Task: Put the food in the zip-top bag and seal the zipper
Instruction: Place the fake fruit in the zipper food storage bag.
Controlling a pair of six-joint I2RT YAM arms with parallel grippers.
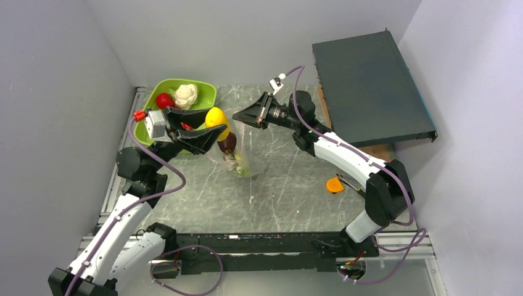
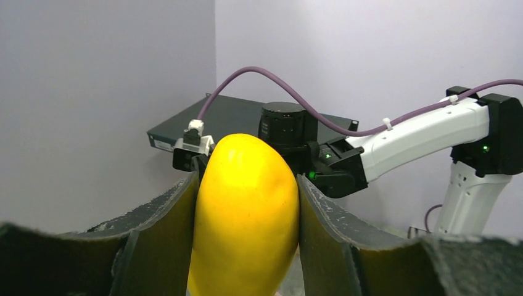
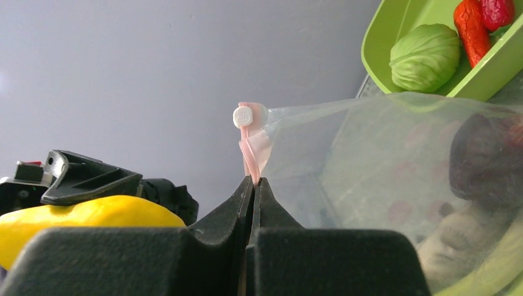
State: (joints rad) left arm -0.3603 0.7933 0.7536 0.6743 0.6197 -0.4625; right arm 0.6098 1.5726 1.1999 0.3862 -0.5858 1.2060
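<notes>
Yellow toy fruit (image 2: 247, 216): clamped between the half-spread pads of the left gripper (image 2: 247, 180), both flanks touching, raised off the table near the zip-top bag (image 1: 239, 161).
Right gripper (image 3: 254, 182): pressed fully together on the pink zipper (image 3: 250, 154) (slider tab (image 3: 242, 116) just above the tips).
Inside bag: dark purple piece (image 3: 481, 160), pale stalks (image 3: 456, 240).
In lime tray (image 3: 377, 55): cabbage (image 3: 425, 57), red pieces (image 3: 472, 24).

Plain pale grey walls (image 1: 247, 37) close in a grey marbled counter (image 1: 290, 191) at centre frame, a dark flat case (image 1: 370, 86) lying at upper right.
</notes>
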